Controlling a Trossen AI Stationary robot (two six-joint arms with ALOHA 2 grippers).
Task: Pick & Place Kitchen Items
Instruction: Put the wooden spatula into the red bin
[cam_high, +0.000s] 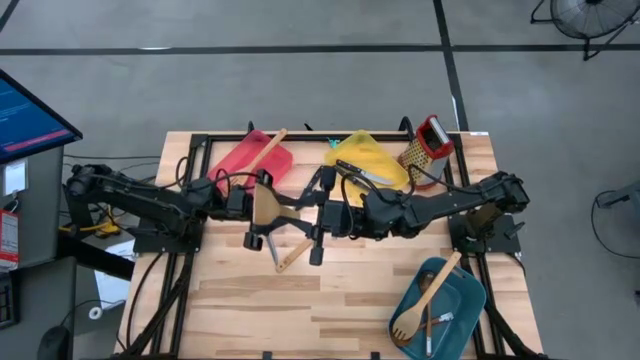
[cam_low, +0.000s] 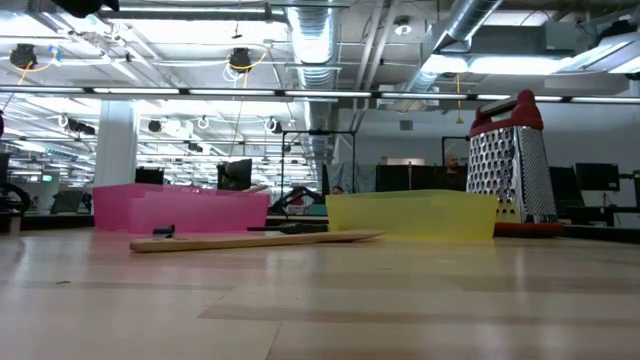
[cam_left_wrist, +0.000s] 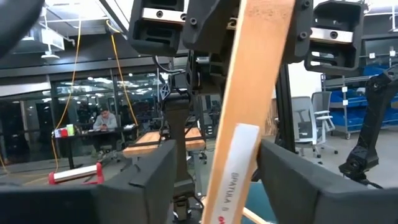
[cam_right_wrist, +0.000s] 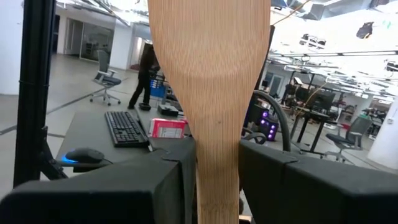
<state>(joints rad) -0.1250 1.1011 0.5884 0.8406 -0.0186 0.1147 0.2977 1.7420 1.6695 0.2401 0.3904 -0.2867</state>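
Right tool (cam_right_wrist: 217, 186) grips spatula (cam_right_wrist: 211, 74); overhead and left wrist views show the left tool (cam_high: 262, 238).

Grey floor (cam_high: 300, 25) crossed by dark tape lines, exposed ceiling ducts (cam_low: 320, 40) with strip lights, office chairs (cam_right_wrist: 102, 78) (two seen), glass-walled rooms (cam_left_wrist: 93, 112) far off

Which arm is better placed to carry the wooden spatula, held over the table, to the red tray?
Likely the left. The red tray lies on its side, and the left gripper has its fingers flanking the wooden spatula, though with gaps. The right gripper grips it but sits farther away.
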